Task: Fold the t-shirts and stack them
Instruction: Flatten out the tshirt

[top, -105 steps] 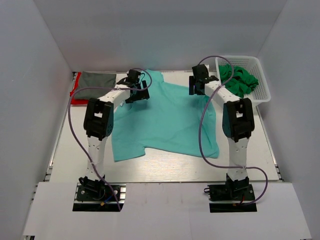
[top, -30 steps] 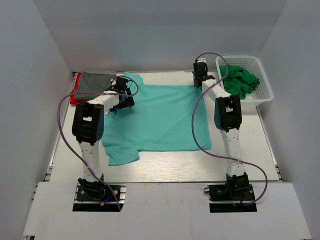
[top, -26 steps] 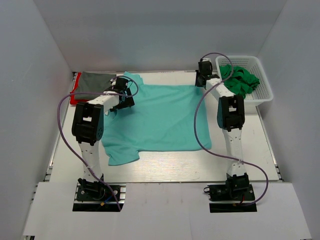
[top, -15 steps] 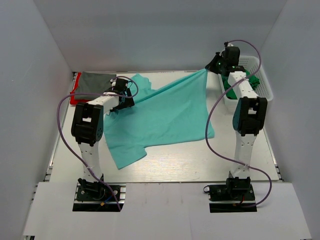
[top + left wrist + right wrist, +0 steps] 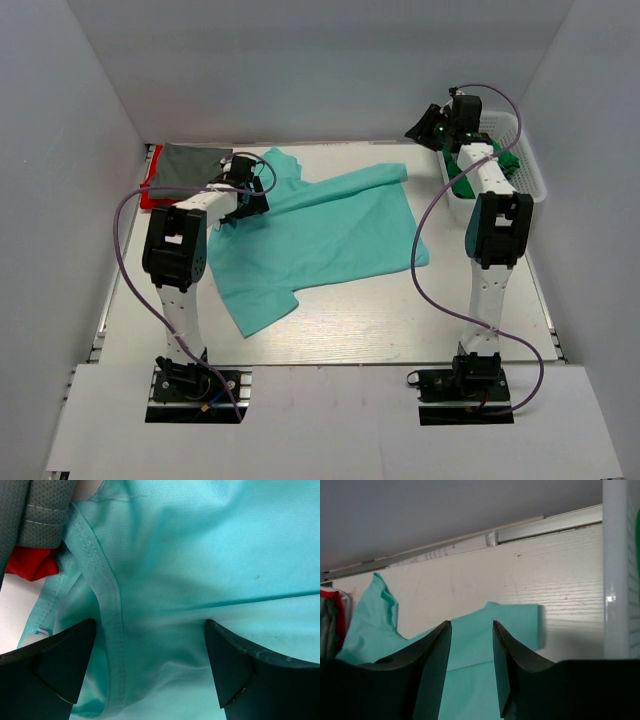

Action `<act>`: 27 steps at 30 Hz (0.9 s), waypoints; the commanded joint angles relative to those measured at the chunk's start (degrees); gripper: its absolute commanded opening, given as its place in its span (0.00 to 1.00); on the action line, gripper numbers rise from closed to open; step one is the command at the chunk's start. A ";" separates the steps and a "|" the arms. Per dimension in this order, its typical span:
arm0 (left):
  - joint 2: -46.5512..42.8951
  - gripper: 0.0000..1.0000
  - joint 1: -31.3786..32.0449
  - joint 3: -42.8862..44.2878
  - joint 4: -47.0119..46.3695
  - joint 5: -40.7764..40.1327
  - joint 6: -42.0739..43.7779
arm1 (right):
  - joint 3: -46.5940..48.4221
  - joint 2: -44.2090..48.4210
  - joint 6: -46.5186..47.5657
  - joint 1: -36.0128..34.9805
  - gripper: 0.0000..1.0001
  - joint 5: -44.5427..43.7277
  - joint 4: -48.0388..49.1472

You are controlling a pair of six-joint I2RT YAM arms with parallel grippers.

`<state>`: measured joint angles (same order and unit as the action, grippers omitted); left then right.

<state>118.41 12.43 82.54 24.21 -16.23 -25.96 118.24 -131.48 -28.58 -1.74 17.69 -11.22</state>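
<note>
Top external shows the teal shirt (image 5: 320, 230) skewed, centre frame. Left gripper (image 5: 150, 630) hangs spread above its hem, and right gripper (image 5: 471, 625) is parted, empty. I'd grip the far corners and pull evenly.

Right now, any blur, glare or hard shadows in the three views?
Top external: evenly lit, sharp, only soft shadows around the teal t-shirt. Left wrist: cloth fills the frame, stitching crisp, left fingers dark and soft-edged. Right wrist: right fingers blurred, underlit; small glint on the white basket wall.

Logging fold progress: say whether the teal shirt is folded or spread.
Spread, not folded: the teal shirt lies opened out, skewed and slightly wrinkled, across the table, with only a strip along its far edge laid over.
</note>
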 commanded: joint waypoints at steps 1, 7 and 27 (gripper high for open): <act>1.30 1.00 -0.65 1.46 5.32 4.79 -1.12 | 3.76 3.40 6.59 -0.63 0.45 -2.48 -2.66; 0.16 1.00 -0.65 9.30 7.26 4.80 -0.06 | -2.89 13.24 14.34 -4.14 0.90 -3.98 -7.32; -40.25 1.00 6.46 -31.28 30.25 31.70 -9.19 | -64.27 50.88 0.63 -5.38 0.89 -23.58 -13.56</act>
<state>80.77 17.02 56.29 44.75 8.47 -32.01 53.65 -81.28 -26.61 -7.25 -1.83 -23.97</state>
